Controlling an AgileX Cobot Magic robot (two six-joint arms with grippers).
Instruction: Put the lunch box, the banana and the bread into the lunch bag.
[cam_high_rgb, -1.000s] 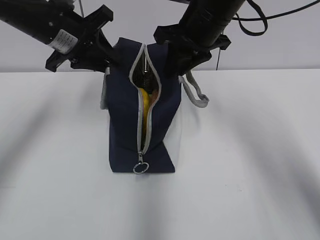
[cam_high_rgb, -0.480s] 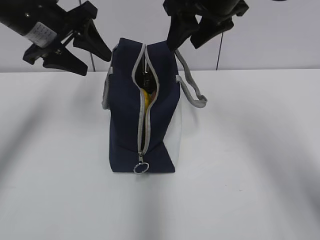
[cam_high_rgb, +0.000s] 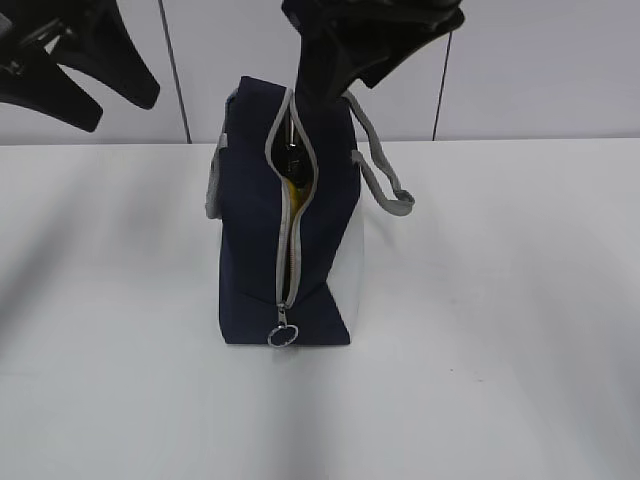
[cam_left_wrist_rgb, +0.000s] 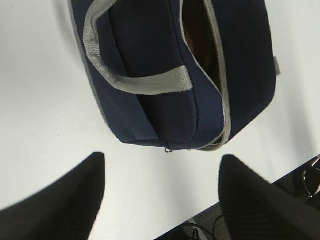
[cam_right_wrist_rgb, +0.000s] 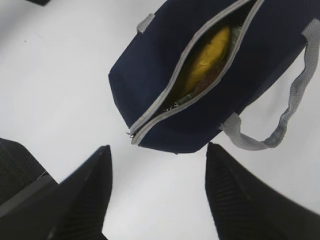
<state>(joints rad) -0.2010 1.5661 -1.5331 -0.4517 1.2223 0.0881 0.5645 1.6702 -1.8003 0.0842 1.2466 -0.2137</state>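
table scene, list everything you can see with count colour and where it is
lunch bag: 1, navy blue with grey zipper and a white side panel, standing mid-table, zipper partly open
strap handles: 2, grey, one hanging on each side of the bag
ring pull: 1, metal, at the near low end of the zipper
banana: 1, yellow, inside the bag, seen through the opening
bread: brownish bit beside the banana, inside the bag, only a sliver shows
lunch box: pale green edge low in the opening, mostly hidden
table: 1, white, under the bag
left gripper: black, open, up to the left of the bag
right gripper: black, open, above the bag's opening
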